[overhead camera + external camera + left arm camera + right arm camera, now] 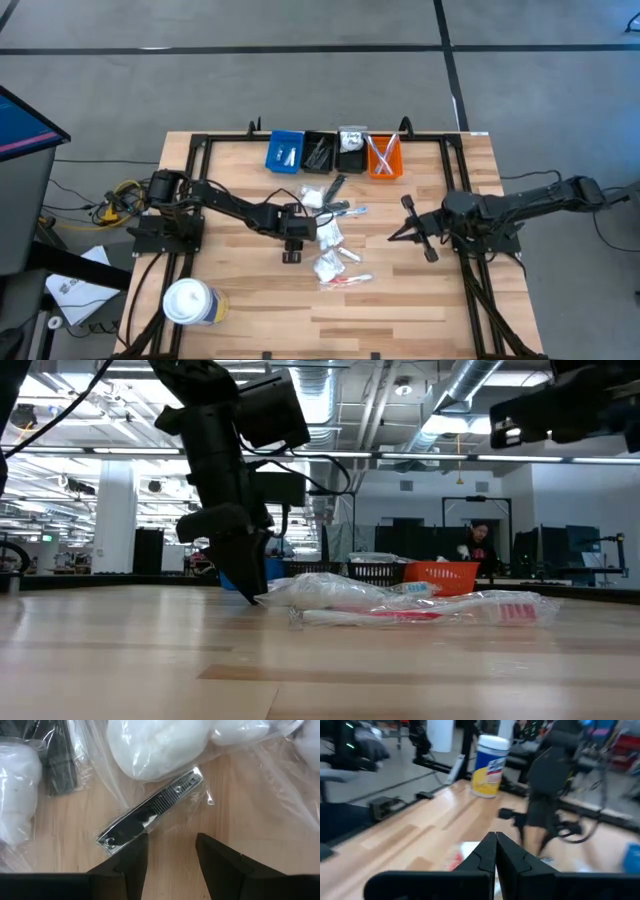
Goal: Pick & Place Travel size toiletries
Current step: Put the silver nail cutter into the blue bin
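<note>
The left gripper (170,857) is spread open; the shiny metal nail clipper in clear plastic wrap (150,812) lies just beyond its fingertips, slanted. The right gripper (495,851) is clenched empty.

bins (334,153): 4 (blue, two black, orange) | tub (189,302): 1 | arms: 2 | nail clipper (150,810): 1, in clear wrap | loose sachets (328,240) on table: several, exact count unclear | person (478,542): 1
</note>
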Tool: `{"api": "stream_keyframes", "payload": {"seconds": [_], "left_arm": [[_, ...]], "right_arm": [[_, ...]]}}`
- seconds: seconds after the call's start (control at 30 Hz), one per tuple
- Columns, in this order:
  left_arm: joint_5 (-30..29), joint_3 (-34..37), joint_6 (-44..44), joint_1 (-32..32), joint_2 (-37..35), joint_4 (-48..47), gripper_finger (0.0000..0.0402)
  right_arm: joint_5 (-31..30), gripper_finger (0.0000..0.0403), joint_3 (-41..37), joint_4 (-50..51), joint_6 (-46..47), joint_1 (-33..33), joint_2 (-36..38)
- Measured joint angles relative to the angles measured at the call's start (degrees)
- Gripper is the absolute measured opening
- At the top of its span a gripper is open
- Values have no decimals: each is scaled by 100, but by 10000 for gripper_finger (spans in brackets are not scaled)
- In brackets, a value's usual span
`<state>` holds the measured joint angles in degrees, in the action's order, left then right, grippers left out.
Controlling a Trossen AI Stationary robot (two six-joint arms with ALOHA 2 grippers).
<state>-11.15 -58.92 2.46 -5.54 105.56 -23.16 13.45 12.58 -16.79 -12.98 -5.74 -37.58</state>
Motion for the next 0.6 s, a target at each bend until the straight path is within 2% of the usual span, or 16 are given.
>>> {"api": "stream_keyframes", "payload": {"seconds": [0.23, 0.43, 0.6], "left_arm": [[-101, 28, -353, 0, -117, 5, 163], [-636, 26, -948, 0, -572, 113, 163], [-587, 22, -1598, 78, -814, 152, 163]], "right_arm": [[-257, 0, 9, -454, -669, 906, -102], [-391, 0, 4, -701, -523, 1790, -553], [-388, 0, 4, -1081, -121, 2251, -1224]]}}
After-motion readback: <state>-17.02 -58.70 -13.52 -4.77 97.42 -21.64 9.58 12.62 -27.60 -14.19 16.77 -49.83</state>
